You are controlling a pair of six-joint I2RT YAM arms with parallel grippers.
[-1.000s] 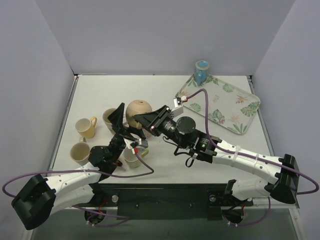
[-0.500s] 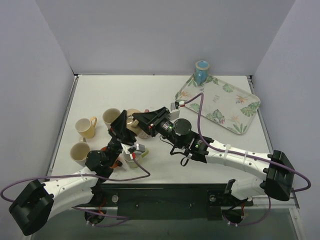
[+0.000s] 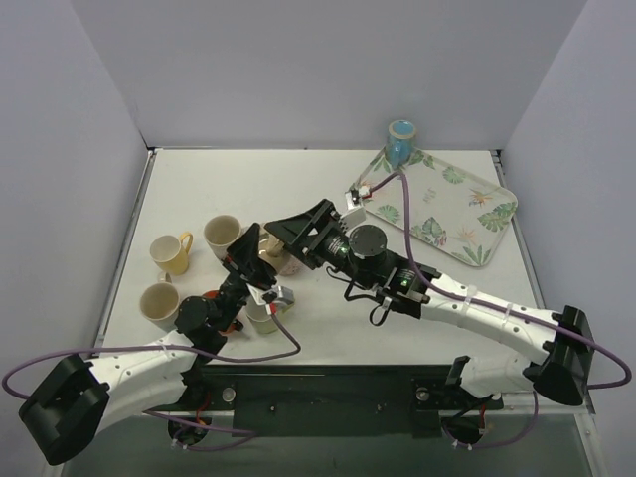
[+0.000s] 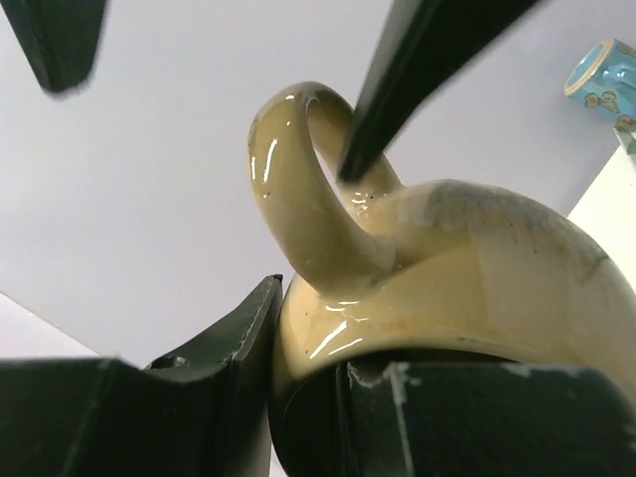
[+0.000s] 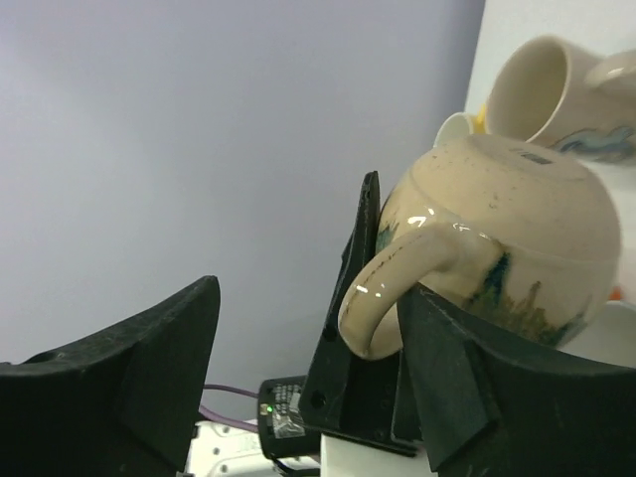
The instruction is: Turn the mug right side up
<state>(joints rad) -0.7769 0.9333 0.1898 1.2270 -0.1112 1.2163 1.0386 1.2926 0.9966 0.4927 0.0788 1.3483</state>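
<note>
The mug [image 3: 278, 260] is tan and round-bodied with blue-green marks, and hangs above the table between the two arms. My left gripper [image 3: 253, 248] is shut on its rim, one finger [image 4: 214, 383] outside the wall and the other [image 4: 477, 417] across the dark opening. In the right wrist view the mug [image 5: 507, 229] shows its rounded bottom upward. My right gripper [image 3: 290, 231] stands open around the handle [image 5: 397, 288]. One of its fingers [image 5: 477, 397] lies against the mug below the handle, while the other [image 5: 129, 378] is well apart.
A yellow mug [image 3: 171, 251] and two cream mugs [image 3: 221, 234] [image 3: 159, 301] stand at the left. A small pale mug [image 3: 263, 316] sits under the left wrist. A leaf-patterned tray [image 3: 437, 204] and a blue cup [image 3: 401, 141] are at the back right.
My left gripper has closed on the mug's rim. My right gripper, shut on the mug a second ago, has opened. The mug has shifted a little toward the near side.
</note>
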